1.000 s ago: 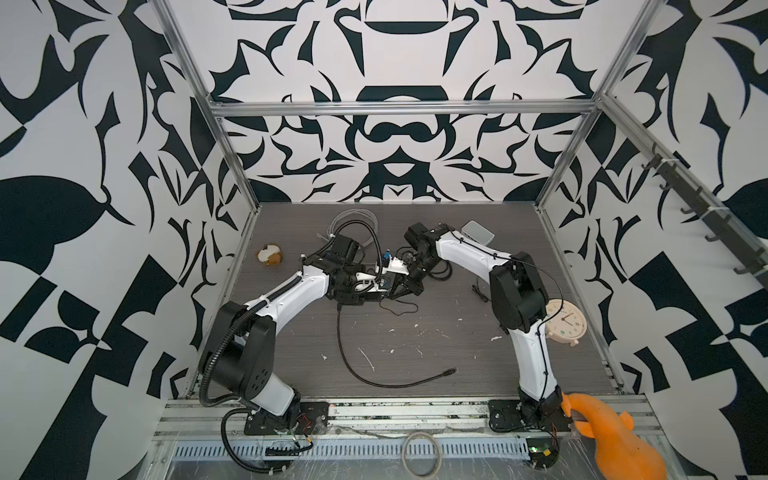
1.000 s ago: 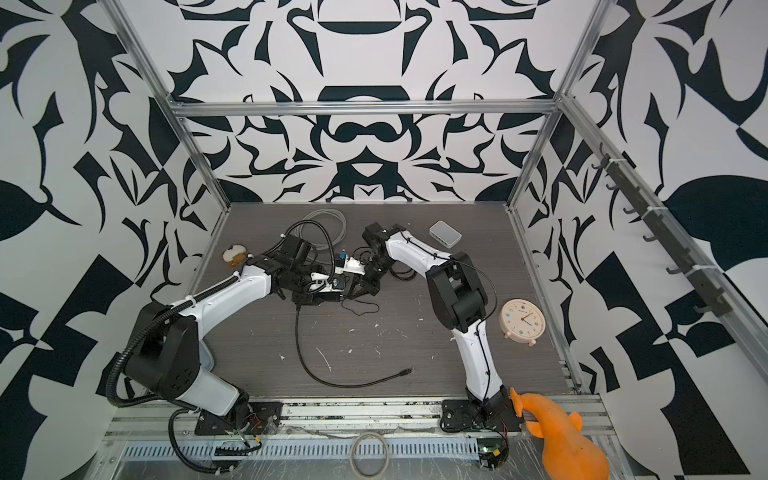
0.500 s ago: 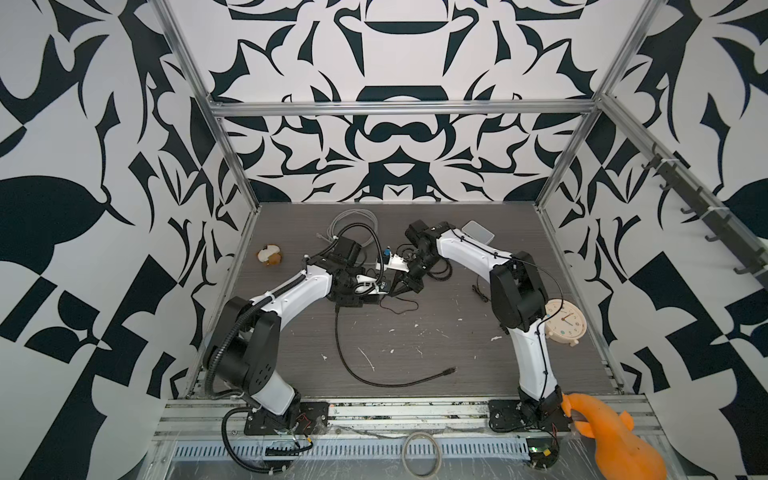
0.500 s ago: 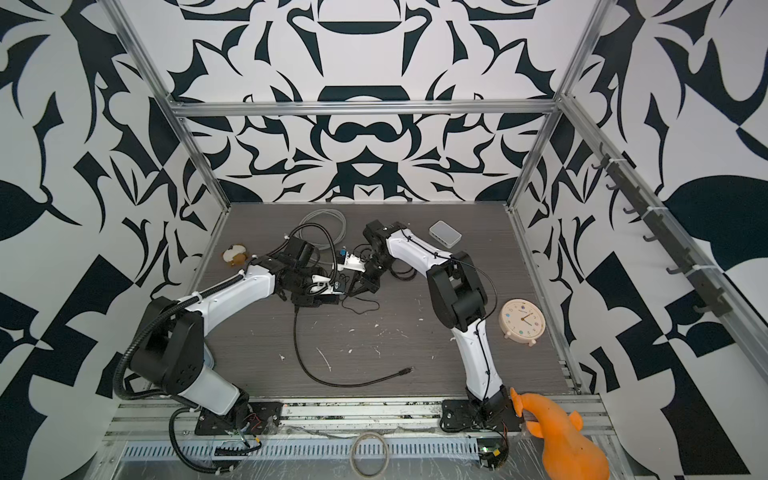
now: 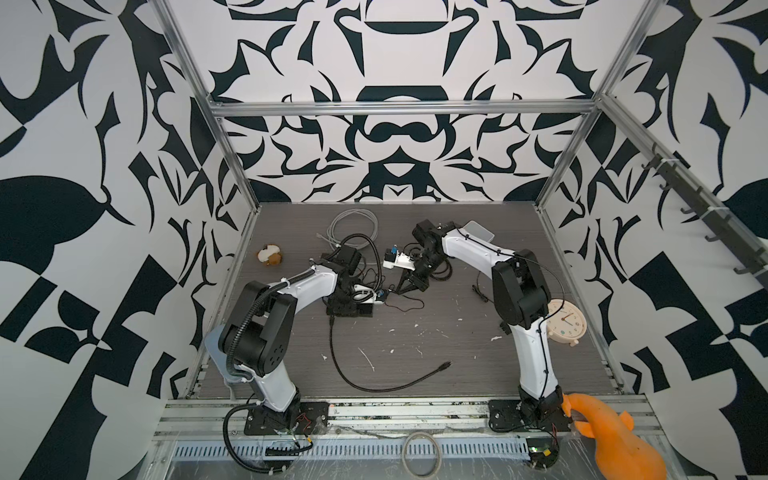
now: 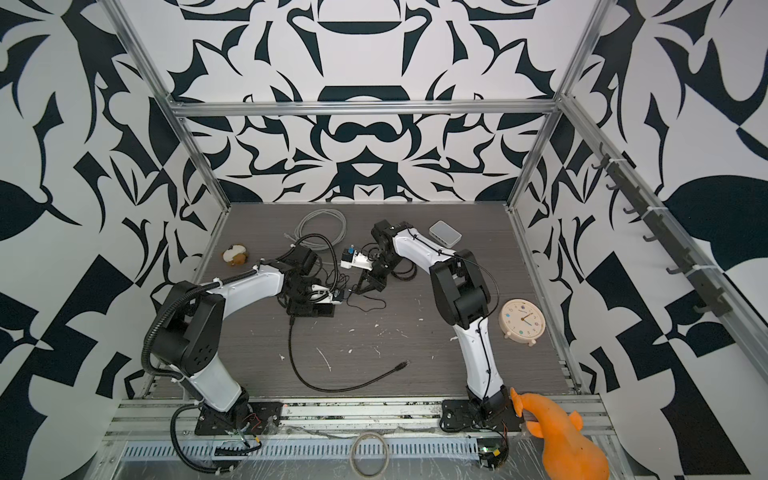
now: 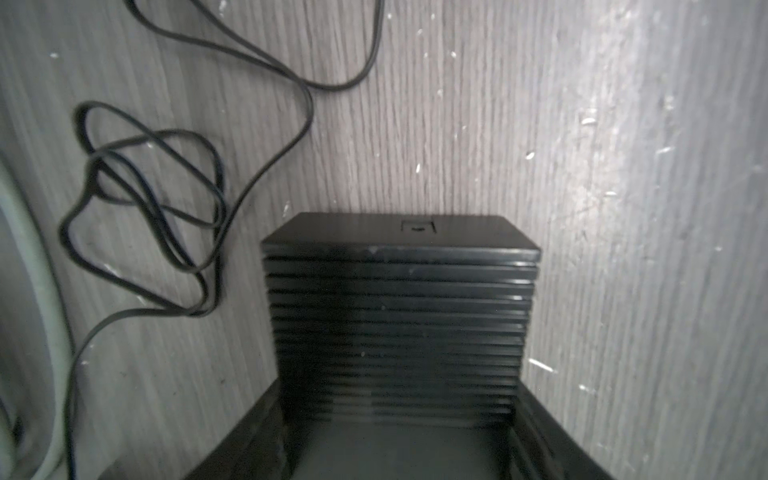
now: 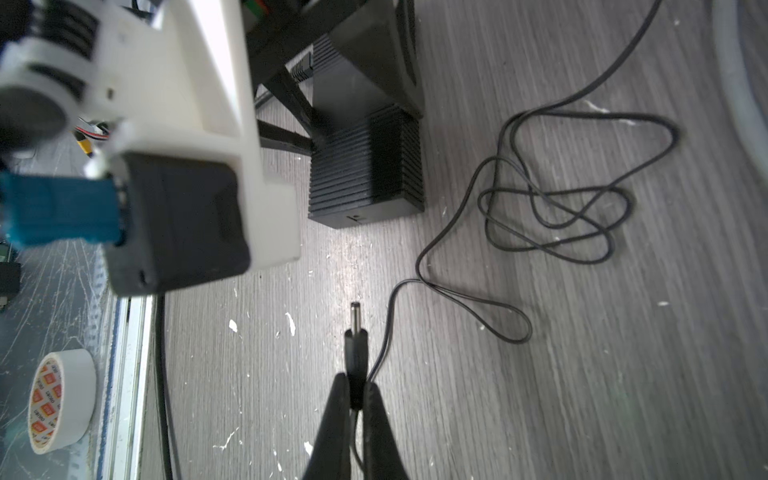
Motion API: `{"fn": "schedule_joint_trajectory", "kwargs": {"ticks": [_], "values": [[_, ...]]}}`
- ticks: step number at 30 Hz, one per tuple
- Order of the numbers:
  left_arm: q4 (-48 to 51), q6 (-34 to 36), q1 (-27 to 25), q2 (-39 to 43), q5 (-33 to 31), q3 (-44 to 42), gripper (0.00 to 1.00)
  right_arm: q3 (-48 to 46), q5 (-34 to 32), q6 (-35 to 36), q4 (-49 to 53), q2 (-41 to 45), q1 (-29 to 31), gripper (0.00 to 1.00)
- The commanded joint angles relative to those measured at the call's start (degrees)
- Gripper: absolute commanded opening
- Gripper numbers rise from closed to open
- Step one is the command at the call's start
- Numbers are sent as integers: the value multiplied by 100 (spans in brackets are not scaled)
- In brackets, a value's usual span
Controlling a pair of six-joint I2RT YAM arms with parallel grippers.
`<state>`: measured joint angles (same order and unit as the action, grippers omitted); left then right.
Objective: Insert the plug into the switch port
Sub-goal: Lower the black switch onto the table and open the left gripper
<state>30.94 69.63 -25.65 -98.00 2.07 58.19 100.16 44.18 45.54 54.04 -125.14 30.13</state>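
Plug [image 8: 355, 345] clenched in right gripper [image 8: 353, 388], tip pointing straight at switch [image 8: 365, 166] end face, clearly apart. Left gripper [image 7: 399, 390] straddles switch; grasping or released, can't tell. Port [image 8: 354, 217] probably on that face.

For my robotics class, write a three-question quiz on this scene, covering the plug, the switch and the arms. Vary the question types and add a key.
1. True or false: the right gripper is shut on the plug.
2. Where is the plug's tip? A) pushed inside the black switch; B) short of the switch, pointing toward it, with bare table between them; C) tucked beneath the switch.
3. In a top view, on which arm's side of the table does the alarm clock stand?

Key: 1 true; 2 B; 3 the right arm's side.
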Motion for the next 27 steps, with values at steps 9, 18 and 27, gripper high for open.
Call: {"fn": "schedule_joint_trajectory", "kwargs": {"ticks": [9, 18, 27], "values": [[356, -557, 201, 910, 1632, 431, 99, 21, 82, -10, 41, 30, 8, 0], [-731, -1885, 146, 1498, 2953, -58, 98, 22, 101, -49, -24, 74, -50, 0], [-2477, -3817, 961, 2118, 4027, -218, 100, -12, -208, -318, -87, 306, -122, 0]]}}
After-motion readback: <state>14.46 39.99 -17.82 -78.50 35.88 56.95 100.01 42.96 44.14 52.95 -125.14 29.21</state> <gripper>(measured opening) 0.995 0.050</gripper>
